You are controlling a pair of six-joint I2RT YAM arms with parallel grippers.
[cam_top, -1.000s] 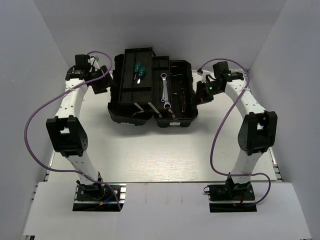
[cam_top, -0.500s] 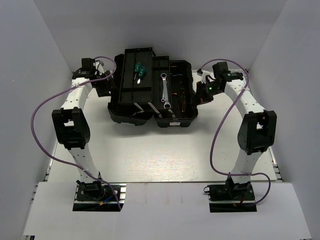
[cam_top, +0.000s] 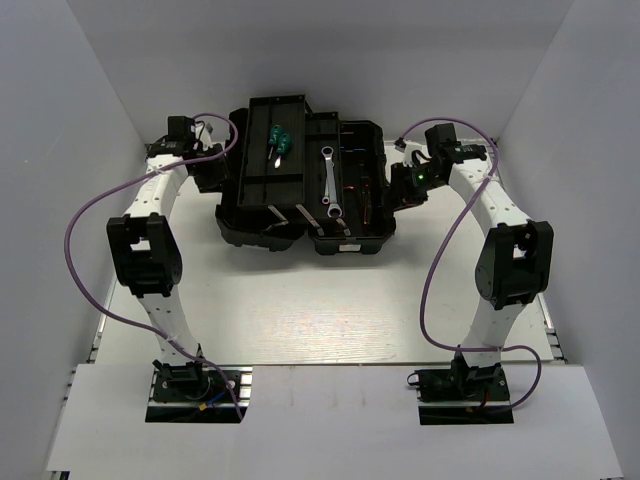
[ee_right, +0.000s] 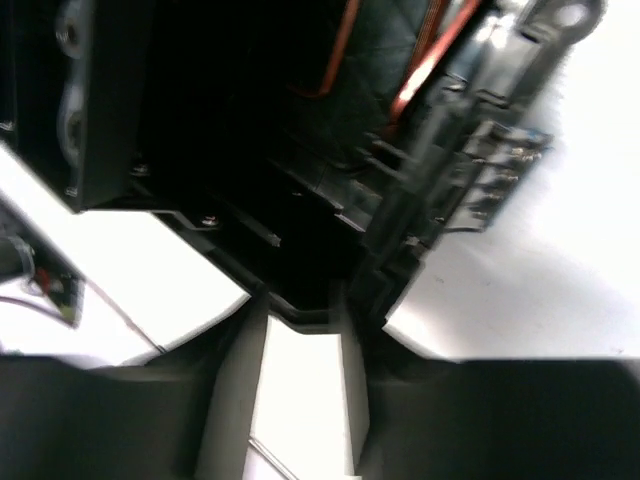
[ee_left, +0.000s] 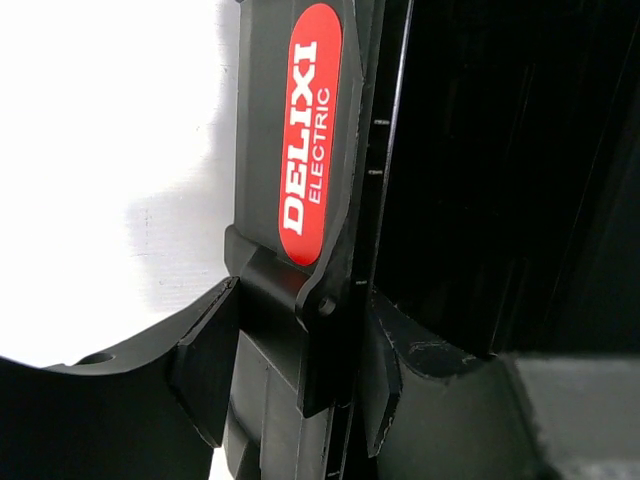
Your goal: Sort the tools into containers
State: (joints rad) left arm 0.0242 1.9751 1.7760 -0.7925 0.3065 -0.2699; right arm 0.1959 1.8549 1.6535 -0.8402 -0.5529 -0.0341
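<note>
The black toolbox point(cam_top: 300, 228) lies open at the far middle of the table. Two green-handled screwdrivers point(cam_top: 276, 140) rest in its left half. Two silver wrenches point(cam_top: 328, 178) and thin reddish hex keys point(cam_top: 366, 190) lie in its right half. My left gripper point(cam_top: 218, 170) is at the box's left edge. In the left wrist view it point(ee_left: 295, 385) is shut across the handle with the red label point(ee_left: 310, 130). My right gripper point(cam_top: 398, 190) is at the box's right edge. In the right wrist view it point(ee_right: 300, 330) stands open over bare table, just short of the toolbox rim point(ee_right: 440, 180) and hex keys point(ee_right: 430, 55).
White walls close in the table on the left, back and right. Purple cables point(cam_top: 80, 220) loop beside both arms. The white table point(cam_top: 320, 310) stretches between the toolbox and the arm bases.
My left arm has swung in to the toolbox's left edge and its jaws have narrowed onto the handle. My right gripper has opened and stayed at the right edge.
</note>
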